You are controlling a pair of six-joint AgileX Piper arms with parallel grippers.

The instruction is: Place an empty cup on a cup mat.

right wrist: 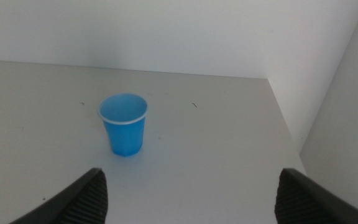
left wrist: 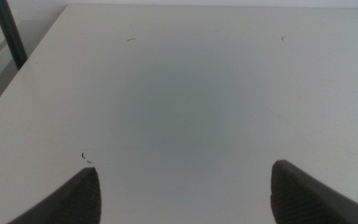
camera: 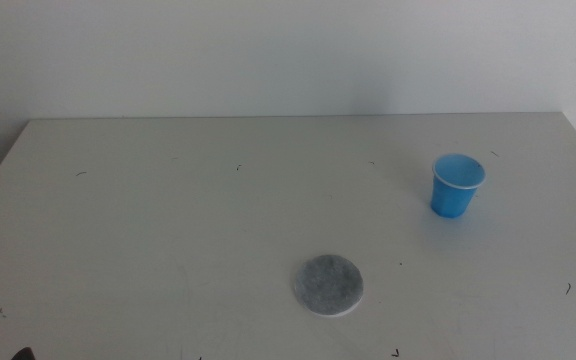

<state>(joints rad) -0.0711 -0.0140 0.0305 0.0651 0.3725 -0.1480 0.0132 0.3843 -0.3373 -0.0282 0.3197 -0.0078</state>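
Note:
The blue cup (camera: 458, 185) stands upright and empty at the right of the table, blue inside with a thin white rim. The round speckled grey cup mat (camera: 328, 285) lies flat near the front middle, well apart from the cup and with nothing on it. In the right wrist view the cup (right wrist: 124, 124) stands ahead of my right gripper (right wrist: 191, 196), which is open and empty, some way short of it. My left gripper (left wrist: 185, 193) is open and empty over bare table at the left, and waits there.
The white table (camera: 168, 200) has small dark specks on it. A white wall runs behind it, and another wall (right wrist: 340, 112) stands close past its right edge. A dark pole (left wrist: 8, 31) stands beyond the left edge.

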